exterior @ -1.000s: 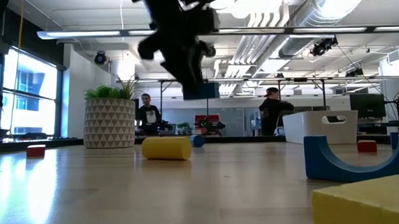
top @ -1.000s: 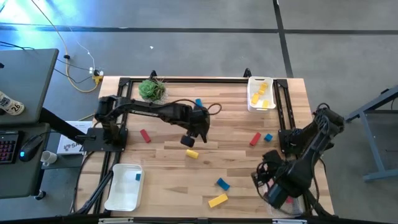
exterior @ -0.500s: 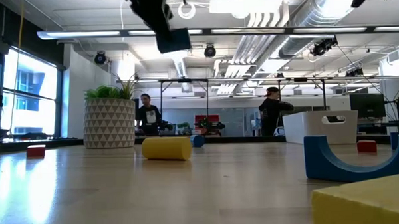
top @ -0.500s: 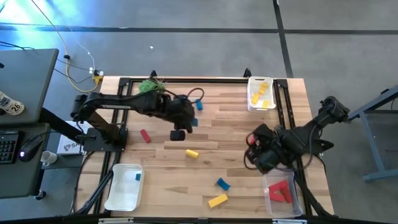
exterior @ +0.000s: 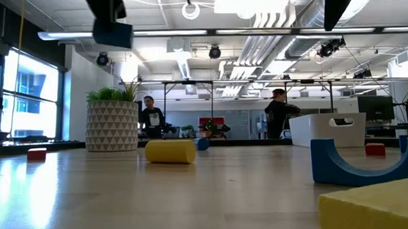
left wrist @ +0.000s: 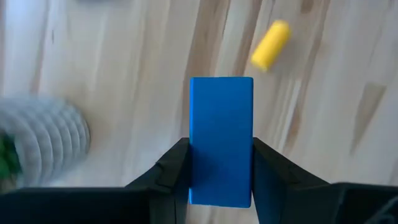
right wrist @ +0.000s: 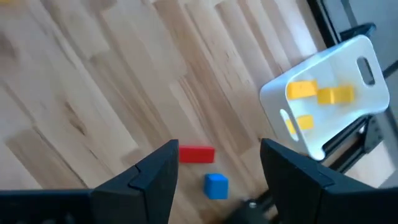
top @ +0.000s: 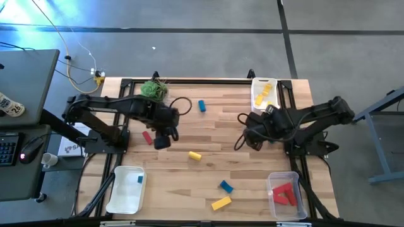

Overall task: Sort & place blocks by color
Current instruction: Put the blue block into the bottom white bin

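My left gripper [top: 162,140] hangs above the table's left-middle, shut on a blue block [left wrist: 221,140]. The low view shows that block [exterior: 114,36] high above the table. My right gripper [right wrist: 217,149] is open over the right-middle [top: 249,135] with nothing between its fingers. Far below it a red block [right wrist: 196,154] and a blue cube [right wrist: 216,185] lie on the wood. Also loose on the table are a red block [top: 147,137], a blue block [top: 202,106], a yellow cylinder [top: 195,156], a blue arch [top: 226,186] and a yellow bar [top: 221,203]. My left gripper pinches the blue block by its two long sides [left wrist: 196,162] between its two fingers. The fingers come from above, pointing down and lying along the block. The block's free end reaches past the fingertips, and it hangs clear of the table.
A white tray [top: 118,200] with one blue block stands at the near left. A white tray [top: 254,104] of yellow blocks is at the far right, a clear tray [top: 273,200] of red blocks at the near right. A potted plant [top: 153,89] stands at the far edge.
My left gripper has risen and gone toward the table's left edge with the blue block, rolling as it went. My right gripper has swung from above the clear tray toward the far edge and the middle, turning about its own axis.
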